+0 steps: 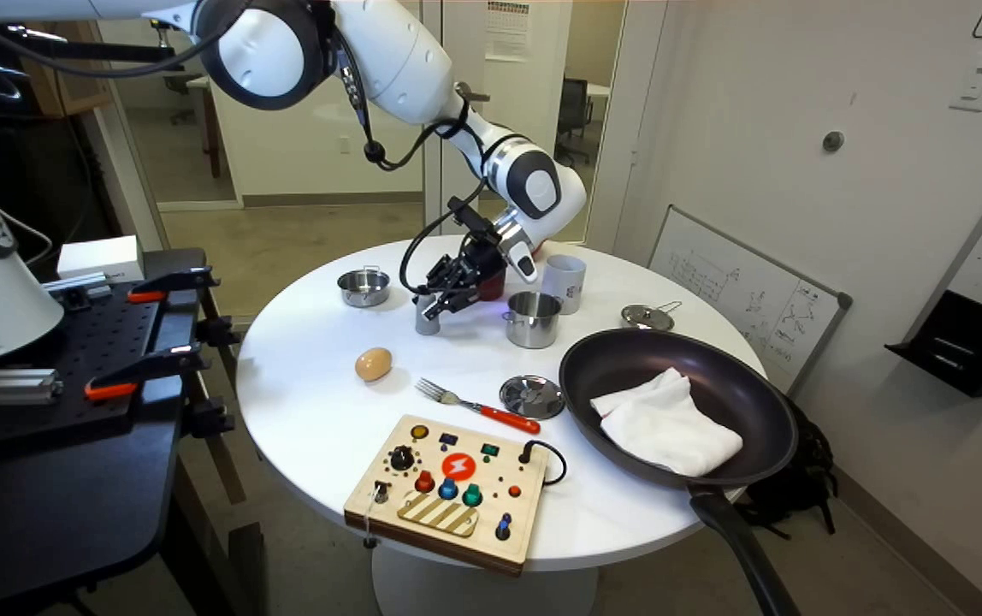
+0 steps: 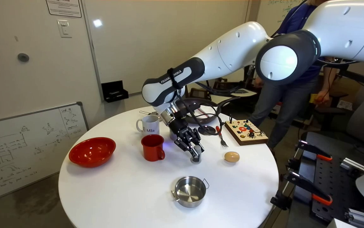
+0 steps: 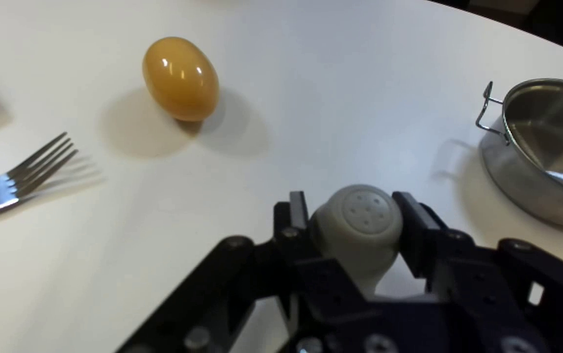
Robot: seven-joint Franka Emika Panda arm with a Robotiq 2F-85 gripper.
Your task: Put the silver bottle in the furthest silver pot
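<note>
The silver bottle (image 1: 428,326) stands upright on the white table, and its base also shows in an exterior view (image 2: 196,160). My gripper (image 1: 437,301) is around its top. In the wrist view the gripper (image 3: 351,211) has a finger on each side of the bottle's rounded, dotted top (image 3: 366,211), the pads apparently touching it. A shallow silver pot (image 1: 364,288) stands near the table edge; it also shows in an exterior view (image 2: 190,202) and the wrist view (image 3: 519,181). A taller silver pot (image 1: 532,328) stands on the gripper's other side, mostly hidden by the arm in an exterior view.
A red mug (image 2: 152,149), a white mug (image 2: 152,125) and a red bowl (image 2: 92,156) stand beyond the gripper. An egg (image 1: 373,364), fork (image 1: 504,417), lid (image 1: 532,398), button board (image 1: 448,488) and black pan (image 1: 594,419) with a white cloth are also on the table.
</note>
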